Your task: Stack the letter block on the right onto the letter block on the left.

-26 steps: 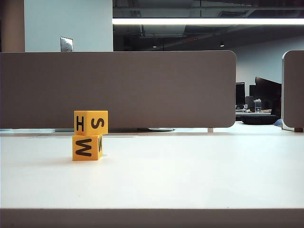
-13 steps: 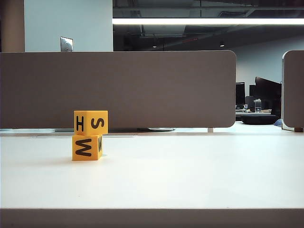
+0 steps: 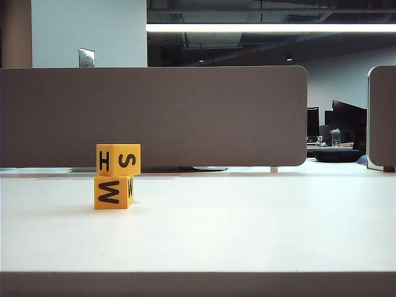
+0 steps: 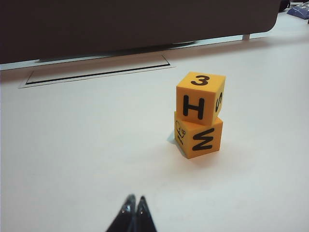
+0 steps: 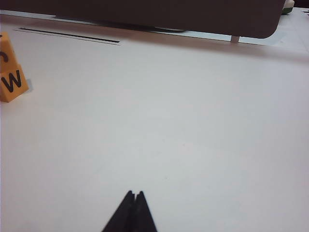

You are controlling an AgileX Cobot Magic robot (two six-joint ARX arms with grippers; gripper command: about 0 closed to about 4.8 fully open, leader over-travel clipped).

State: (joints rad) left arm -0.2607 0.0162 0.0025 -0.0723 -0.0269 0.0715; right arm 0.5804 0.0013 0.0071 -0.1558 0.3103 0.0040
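Note:
Two yellow letter blocks stand stacked on the white table at the left of the exterior view. The upper block (image 3: 118, 159) shows H and S, and it rests slightly offset on the lower block (image 3: 113, 192), which shows M. In the left wrist view the upper block (image 4: 200, 98) carries a 3 on top and sits on the lower block (image 4: 198, 137). My left gripper (image 4: 135, 199) is shut and empty, well short of the stack. My right gripper (image 5: 134, 193) is shut and empty, far from the stack (image 5: 8, 72) at that view's edge. Neither gripper appears in the exterior view.
A grey partition panel (image 3: 154, 114) runs along the back of the table (image 3: 247, 229). A second panel (image 3: 382, 117) stands at the far right. A thin rectangular cable flap (image 4: 96, 72) is set into the table behind the blocks.

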